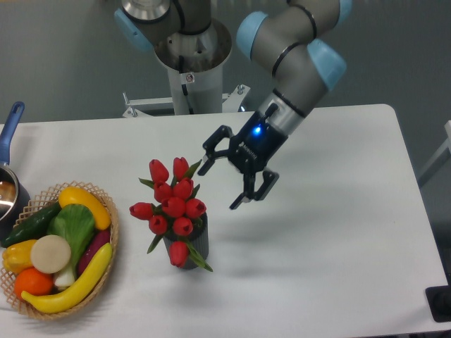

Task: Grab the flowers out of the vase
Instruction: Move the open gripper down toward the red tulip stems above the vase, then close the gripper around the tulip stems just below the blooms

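The flowers (173, 204), a bunch of red tulip buds with green leaves, stand in the vase (196, 243), a small dark grey ribbed cylinder, left of the table's middle. The bunch spreads wider than the vase and hides its mouth. My gripper (220, 184) hangs just right of the flowers, a little above them, tilted toward them. It is open and empty. One fingertip (204, 167) is close to the top right buds, the other fingertip (237, 203) is further right.
A woven wicker basket (106, 267) with toy fruit and vegetables sits at the front left corner. A pot with a blue handle (12, 123) stands at the left edge. The robot base (189, 63) stands behind the white table (331, 232).
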Available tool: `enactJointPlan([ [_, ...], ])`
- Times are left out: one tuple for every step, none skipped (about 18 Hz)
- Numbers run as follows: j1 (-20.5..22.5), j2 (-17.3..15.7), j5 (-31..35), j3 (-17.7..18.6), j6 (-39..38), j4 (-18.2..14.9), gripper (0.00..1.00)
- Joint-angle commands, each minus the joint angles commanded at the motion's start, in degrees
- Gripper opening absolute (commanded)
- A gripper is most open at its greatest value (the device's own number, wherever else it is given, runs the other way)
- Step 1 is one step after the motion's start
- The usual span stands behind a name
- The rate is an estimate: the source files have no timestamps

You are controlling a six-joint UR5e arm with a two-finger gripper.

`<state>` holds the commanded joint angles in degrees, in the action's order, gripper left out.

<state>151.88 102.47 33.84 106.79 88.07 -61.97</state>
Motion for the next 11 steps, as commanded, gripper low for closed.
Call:
enactJointPlan([
  [-0.53,0.27,-0.44,0.0,0.0,0.18,1.0],
  [-0.8,0.36,-0.44,0.0,0.0,0.61,1.0],
  [-1.15,0.45,-0.44,0.09,0.0,1.14,1.0],
  [-1.67,0.53,-0.44,0.17,0.09,1.15,1.0],
  [-1.85,0.71,-0.44,0.17,0.09,1.23,1.0],
  [-1.94,0.88,-0.44,0.0,0.09,1.23,1.0],
  [-2.03,1.06,-0.44,0.0,0.17,1.41,1.0],
  [-2.46,1.5,-0.44,0.0,0.17,2.02,1.0],
  [-2.9,1.94,-0.44,-0.09,0.09,2.81,1.0],
  [-3.17,2.2,-0.53,-0.09,0.0,3.86,1.0],
  [-3.26,2.38,-0.53,-0.09,-0.09,4.22,1.0],
])
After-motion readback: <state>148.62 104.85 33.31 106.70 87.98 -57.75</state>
